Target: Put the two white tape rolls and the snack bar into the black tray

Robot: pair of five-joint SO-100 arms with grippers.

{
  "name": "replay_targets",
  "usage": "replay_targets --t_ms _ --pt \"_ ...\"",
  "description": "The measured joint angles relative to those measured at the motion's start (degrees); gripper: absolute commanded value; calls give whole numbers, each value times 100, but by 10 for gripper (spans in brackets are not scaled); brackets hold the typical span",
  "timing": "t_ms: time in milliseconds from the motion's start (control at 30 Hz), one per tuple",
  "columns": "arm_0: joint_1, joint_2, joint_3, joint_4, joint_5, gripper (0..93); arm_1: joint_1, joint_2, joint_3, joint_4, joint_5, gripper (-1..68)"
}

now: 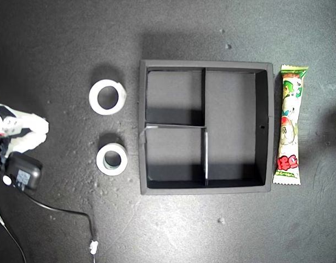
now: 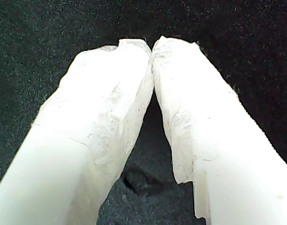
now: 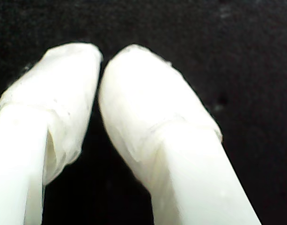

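The black tray [image 1: 264,129] sits in the middle of the dark counter [image 1: 58,44], all three compartments empty. The two white tape rolls lie apart from each other near the tray's wall on the exterior view's left: the upper roll [image 1: 107,97] flat on its side, the lower roll [image 1: 112,159], with a greyish core, likewise flat. The snack bar [image 1: 290,125] lies just beside the tray's wall on the exterior view's right, parallel to it and roughly as long as the tray.

My first gripper [image 2: 152,49] has its fingers [image 2: 106,117] closed, tips meeting, holding nothing. My second gripper [image 3: 100,61] also has its fingers nearly together and empty. An arm shows at the exterior view's left edge, with a black adapter [image 1: 24,174] and cable beside it; the wrist views do not establish which arm it is.

Assessment: nothing is yet placed. Risks from here:
- Either roll may slide on the counter if the fingers come down off-centre on its thin wall.
- The bar lies close against the tray, so a finger may catch the tray wall and shift the tray.
- The bar likely fits only the long compartment; a tilted release would leave it propped on a divider.
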State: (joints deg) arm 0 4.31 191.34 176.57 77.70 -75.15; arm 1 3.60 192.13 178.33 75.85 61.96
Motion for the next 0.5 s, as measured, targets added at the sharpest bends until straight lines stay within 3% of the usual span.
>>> replay_targets --t_ms 500 --pt "0 0 0 0 0 3 193 0 0 26 88 0"
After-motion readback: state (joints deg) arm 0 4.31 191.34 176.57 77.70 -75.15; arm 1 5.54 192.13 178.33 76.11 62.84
